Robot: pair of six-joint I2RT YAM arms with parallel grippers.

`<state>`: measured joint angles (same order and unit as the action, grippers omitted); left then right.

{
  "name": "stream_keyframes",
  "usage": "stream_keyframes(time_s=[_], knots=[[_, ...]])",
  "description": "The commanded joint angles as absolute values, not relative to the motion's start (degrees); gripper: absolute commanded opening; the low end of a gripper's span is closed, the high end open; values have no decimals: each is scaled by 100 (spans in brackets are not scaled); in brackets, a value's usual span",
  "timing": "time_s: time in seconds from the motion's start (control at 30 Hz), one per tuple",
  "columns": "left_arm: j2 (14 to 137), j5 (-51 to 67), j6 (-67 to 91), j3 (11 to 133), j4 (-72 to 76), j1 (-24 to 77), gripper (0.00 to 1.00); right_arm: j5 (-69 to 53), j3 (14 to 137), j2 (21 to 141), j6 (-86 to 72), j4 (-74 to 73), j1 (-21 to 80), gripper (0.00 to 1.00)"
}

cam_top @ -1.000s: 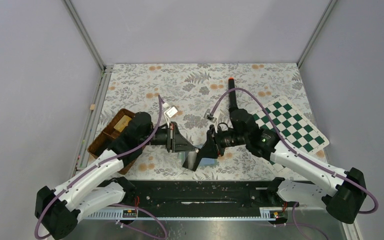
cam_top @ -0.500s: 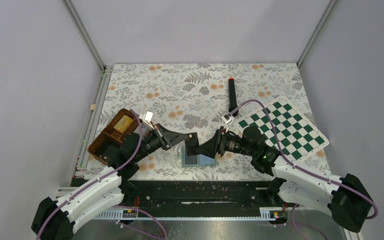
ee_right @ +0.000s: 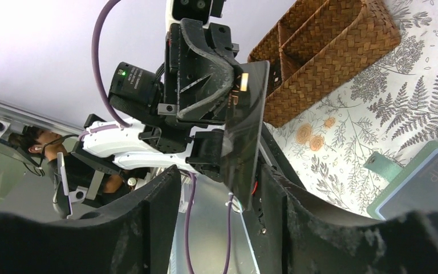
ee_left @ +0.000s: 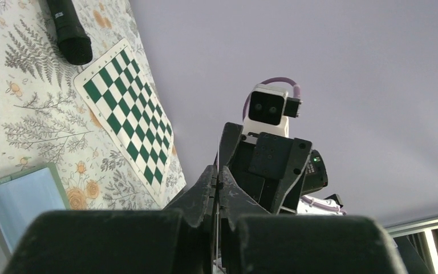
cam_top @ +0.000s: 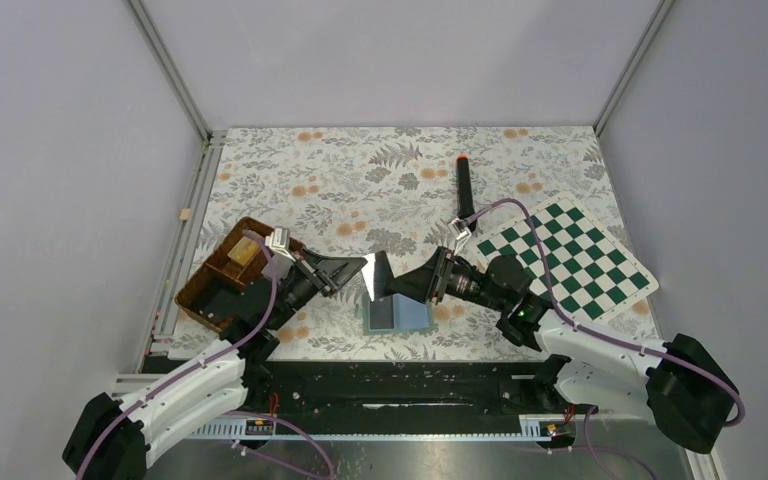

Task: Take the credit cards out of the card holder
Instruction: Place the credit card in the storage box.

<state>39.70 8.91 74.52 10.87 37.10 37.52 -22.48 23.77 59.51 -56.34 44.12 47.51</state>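
Currently left pincer clenches one credit card, second card lies on card holder, right pincer released.

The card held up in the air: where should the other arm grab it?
Grip the card by its free end, coming from the side opposite the left gripper, one finger on each flat face: it stands on edge, its other end pinched.

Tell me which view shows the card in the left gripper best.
Right wrist view: the credit card faces the lens, print visible, pinched by the left gripper. Top external shows only a small tilted sliver near the card holder. Left wrist shows closed fingers; the card shows only edge-on, as a thin line.
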Motion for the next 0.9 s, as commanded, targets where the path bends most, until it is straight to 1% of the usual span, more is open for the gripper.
stream_keyframes(time_s=[0.0,0.07,0.13,0.17,0.2,0.3,0.33,0.37,0.43,0.47,0.5,0.53,0.6,0.7,0.8,0.87], knots=[[3964,739,7592,1082,4541,3747,0,-2076,2596,6019,-5773,4675,4729,54],[3996,755,7633,1068,4646,3753,0,-2087,2629,6100,-5839,4722,4727,46],[4001,729,7658,1051,4722,3753,0,-2144,2656,6205,-5911,4836,4730,42],[3992,728,7656,1046,4714,3749,0,-2180,2661,6262,-5925,4872,4724,38],[3983,723,7655,1053,4684,3752,0,-2207,2665,6303,-5942,4897,4724,32],[3986,921,7593,1169,4520,3749,1,-2321,2668,6341,-5817,4957,4708,4],[3993,1107,7477,1267,4381,3736,9,-2429,2669,6319,-5738,4931,4661,0],[3987,1340,7279,1440,4063,3696,20,-2575,2688,6280,-5648,4870,4541,0],[3848,1753,6541,2010,2703,3564,44,-3250,2794,6200,-5374,4628,4279,0],[3783,1803,6165,2375,1787,3530,54,-3789,2887,6178,-5231,4451,4154,0],[3738,1814,5744,2728,1046,3525,60,-4251,2978,6183,-5089,4259,4066,0],[3720,1883,5328,3034,434,3525,62,-4651,3100,6212,-4968,4079,4006,0],[3754,2199,4781,3509,-355,3523,64,-5175,3213,6233,-4791,3826,3956,0],[3918,2633,4185,4138,-1356,3524,64,-5833,3208,6302,-4954,4248,3960,0],[4108,3210,3793,4570,-1874,3523,63,-6358,3297,6434,-5062,4447,3957,0],[4258,3740,3678,4702,-1972,3522,59,-6541,3347,6486,-5066,4482,3959,0]])
